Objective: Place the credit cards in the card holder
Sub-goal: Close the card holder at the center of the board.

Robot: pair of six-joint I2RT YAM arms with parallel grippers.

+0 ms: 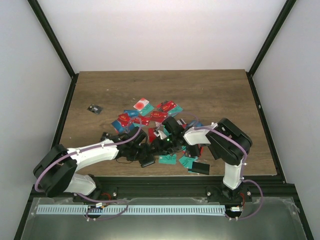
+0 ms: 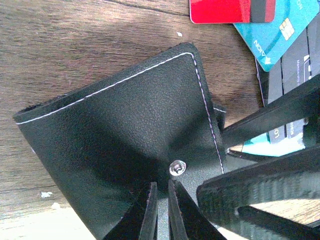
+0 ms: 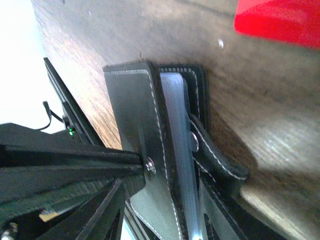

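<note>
Left arm (image 1: 95,152) and right arm (image 1: 227,142) low, wrists close together; left jaws together, right jaws apart.

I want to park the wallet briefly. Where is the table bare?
The table's far strip behind the cards is bare, as is the far right corner past the right arm. The middle and near edge are crowded: cards, wallet, both arms.

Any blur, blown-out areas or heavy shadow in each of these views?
Top external: even light, sharp. Left wrist: the card holder shows crisp stitching, but the bottom-left corner is blown out white. Right wrist: the red card is blurred and the left edge is overexposed.
</note>
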